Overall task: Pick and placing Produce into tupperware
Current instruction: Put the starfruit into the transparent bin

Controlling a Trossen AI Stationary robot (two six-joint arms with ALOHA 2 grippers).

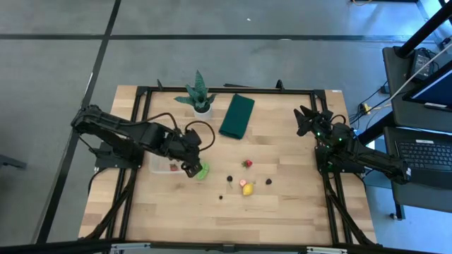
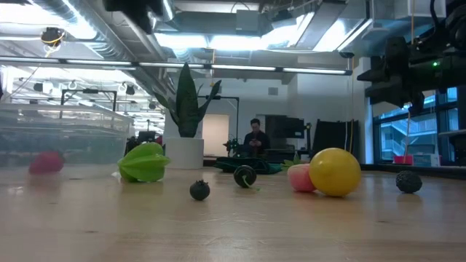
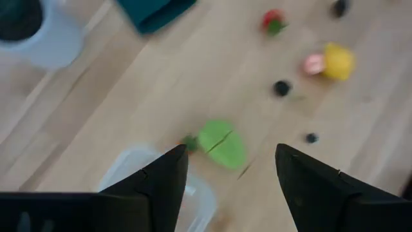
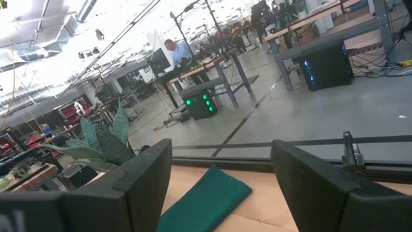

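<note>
left pincer (image 1: 191, 168) apart, seemingly just above star fruit (image 1: 202, 170) | beside tupperware (image 1: 159, 164) | right pincer (image 1: 308, 120) apart

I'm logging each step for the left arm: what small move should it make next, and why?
Probably lower the open left pincer straight down around the light green star fruit and close. It hovers above that piece, which lies on the table just outside the tupperware; one red piece seems already inside. The right pincer waits by the table's far right edge.
</note>
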